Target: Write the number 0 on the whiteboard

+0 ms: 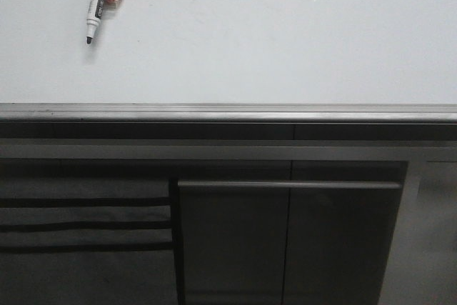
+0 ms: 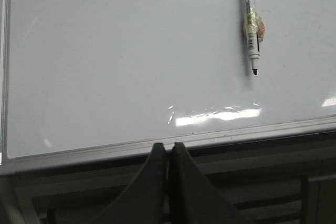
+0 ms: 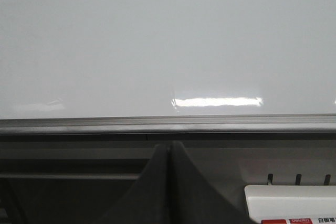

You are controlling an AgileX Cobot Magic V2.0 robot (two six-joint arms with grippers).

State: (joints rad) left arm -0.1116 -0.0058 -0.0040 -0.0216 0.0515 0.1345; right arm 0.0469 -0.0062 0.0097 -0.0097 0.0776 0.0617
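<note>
Blank whiteboard holds a marker, unseen by right wrist; both grippers closed.

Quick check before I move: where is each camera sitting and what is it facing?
Front: faces forward over the whiteboard; marker upper left; no robot parts visible.
Left wrist: on the left arm, facing the whiteboard and marker; shut left claw shows.
Right wrist: on the right arm, facing bare whiteboard; shut right claw shows.
Front and left wrist share the marker.

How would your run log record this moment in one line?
whiteboard: blank | marker: lying uncapped on board | left gripper: shut, empty | right gripper: shut, empty
</note>
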